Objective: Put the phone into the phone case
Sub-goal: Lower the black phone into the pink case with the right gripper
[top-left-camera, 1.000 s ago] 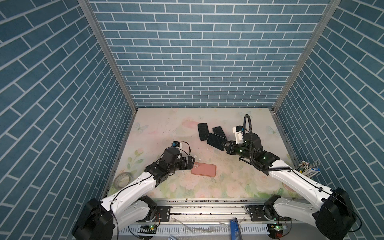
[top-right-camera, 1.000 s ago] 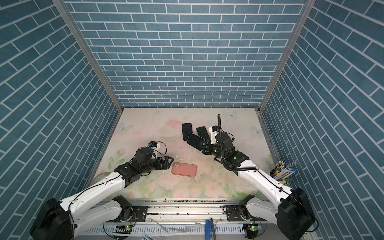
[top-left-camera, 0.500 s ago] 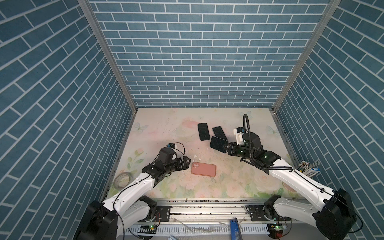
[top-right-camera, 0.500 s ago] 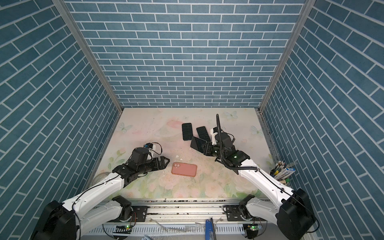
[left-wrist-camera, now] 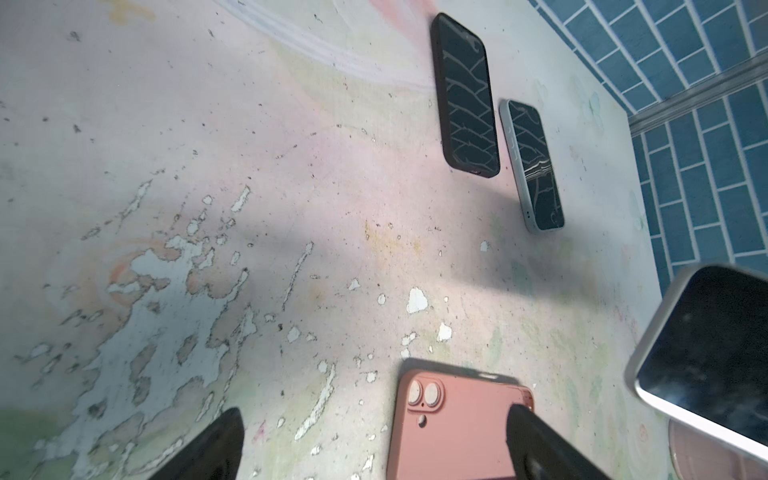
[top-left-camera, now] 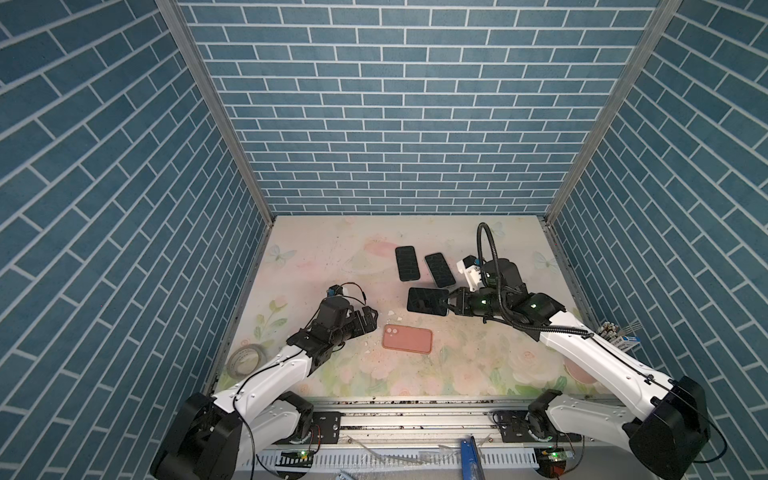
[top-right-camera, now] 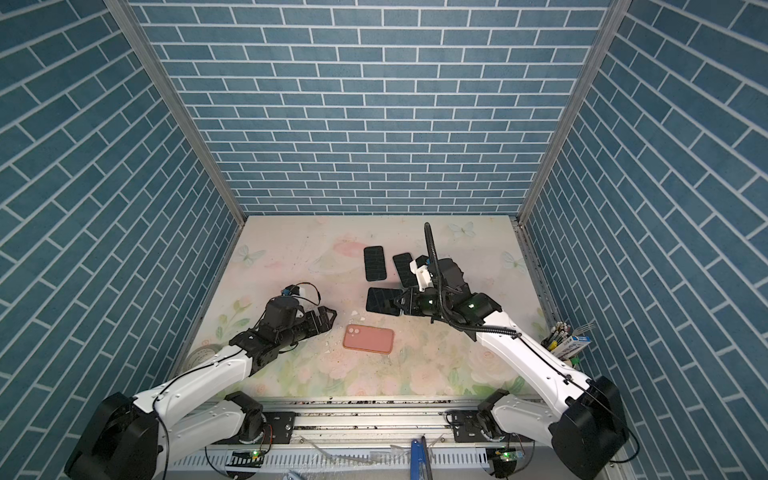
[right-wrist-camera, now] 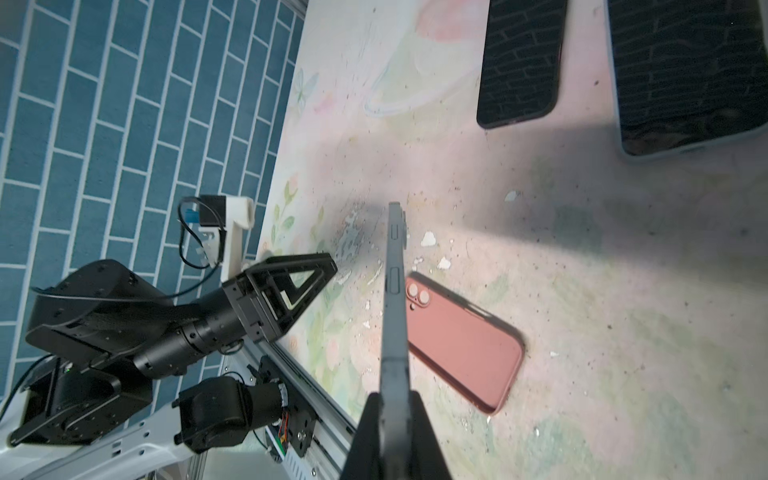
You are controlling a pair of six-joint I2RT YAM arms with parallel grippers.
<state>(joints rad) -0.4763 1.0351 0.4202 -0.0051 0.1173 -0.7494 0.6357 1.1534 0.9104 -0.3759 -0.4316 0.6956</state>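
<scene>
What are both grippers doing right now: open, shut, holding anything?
Left gripper: open, holding nothing, beside the pink phone case.
Right gripper: shut on the phone, gripping it by one end, off the table.

This is a robotics lab test cell. Brick-print panels [top-left-camera: 395, 104] wall in three sides, joined by bare aluminium posts [top-left-camera: 216, 112]. The worktop [top-left-camera: 332, 257] wears a floral sheet, scuffed and flaking. A white-and-black left arm [top-left-camera: 266, 374] and right arm [top-left-camera: 602, 357] are mounted at an aluminium rail [top-left-camera: 415, 419] well behind the tools, with a slotted cable duct [top-left-camera: 374, 459] and a green-lit circuit board [top-left-camera: 302, 453] beyond it. A tape roll [top-left-camera: 245, 360] lies behind the left tool [top-left-camera: 368, 320]. A holder of pens [top-left-camera: 611, 332] stands behind the right tool [top-left-camera: 451, 301].
</scene>
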